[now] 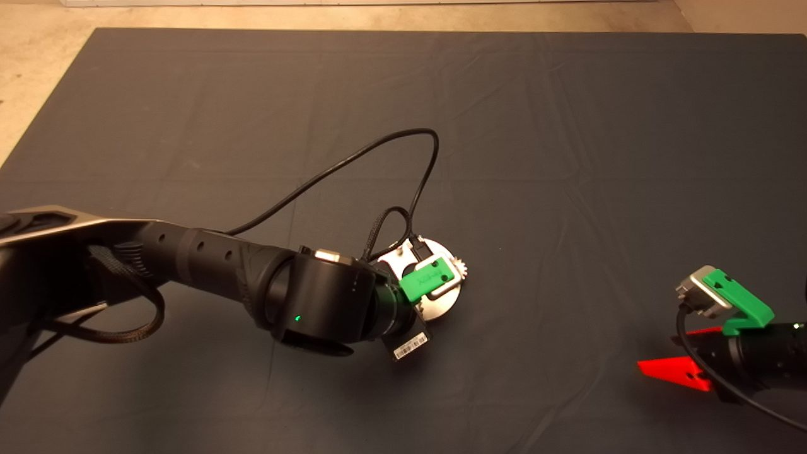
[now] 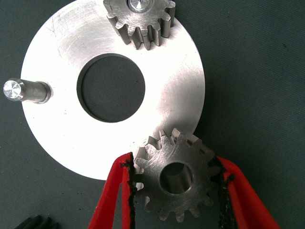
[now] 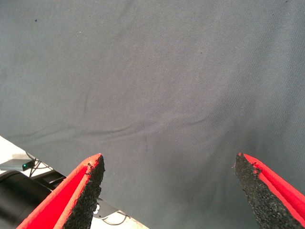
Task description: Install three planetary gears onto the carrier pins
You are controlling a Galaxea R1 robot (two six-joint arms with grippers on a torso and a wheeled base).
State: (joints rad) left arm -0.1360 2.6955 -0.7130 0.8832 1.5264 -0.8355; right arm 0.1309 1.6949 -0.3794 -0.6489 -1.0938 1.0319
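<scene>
The round silver plate [image 2: 57,62] lies on the dark mat, mid-table in the head view [image 1: 441,306]. One planetary gear [image 2: 140,21] sits on a carrier pin near the rim. A second carrier pin [image 2: 26,90] stands bare. My left gripper [image 2: 174,162] is shut on another planetary gear [image 2: 190,157], held flat over the plate's rim; I cannot tell whether a pin is under its bore. In the head view the left gripper [image 1: 435,277] covers most of the plate. My right gripper [image 3: 167,160] is open and empty, parked at the lower right [image 1: 662,353].
A black cable [image 1: 378,148] loops from the left wrist over the mat behind the plate. The mat's far edge meets a pale floor [image 1: 38,75].
</scene>
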